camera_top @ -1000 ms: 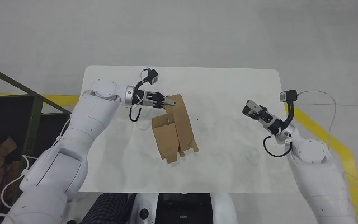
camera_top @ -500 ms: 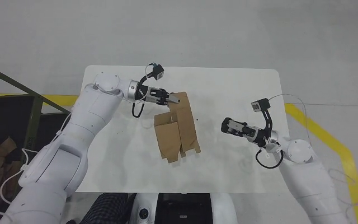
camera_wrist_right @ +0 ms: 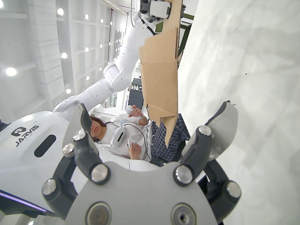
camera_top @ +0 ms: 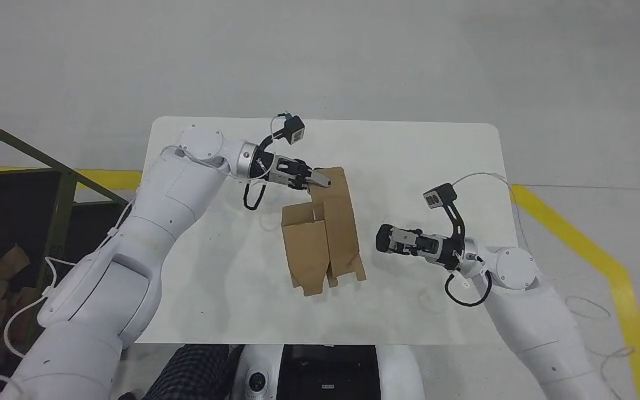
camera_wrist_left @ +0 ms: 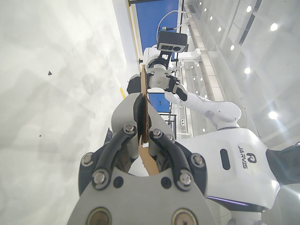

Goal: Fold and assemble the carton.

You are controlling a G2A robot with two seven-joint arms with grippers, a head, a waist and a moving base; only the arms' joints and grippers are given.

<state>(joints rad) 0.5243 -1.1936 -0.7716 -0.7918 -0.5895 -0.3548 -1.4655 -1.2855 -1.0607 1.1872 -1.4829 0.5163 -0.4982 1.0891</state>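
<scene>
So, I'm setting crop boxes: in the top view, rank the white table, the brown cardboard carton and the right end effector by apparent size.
Largest to smallest:
white rectangular table
brown flattened cardboard carton
dark right end effector
Gaps are wide; camera nearness doesn't change the order.

You are working in a robotics test hall: you are looking down at a white table [camera_top: 420,150] standing on a bare grey floor [camera_top: 300,60] marked with yellow tape [camera_top: 570,235], while rows of ceiling lights [camera_wrist_left: 249,8] are shining over white shelving [camera_wrist_right: 77,24] and blue wall panels [camera_wrist_left: 150,12].
</scene>
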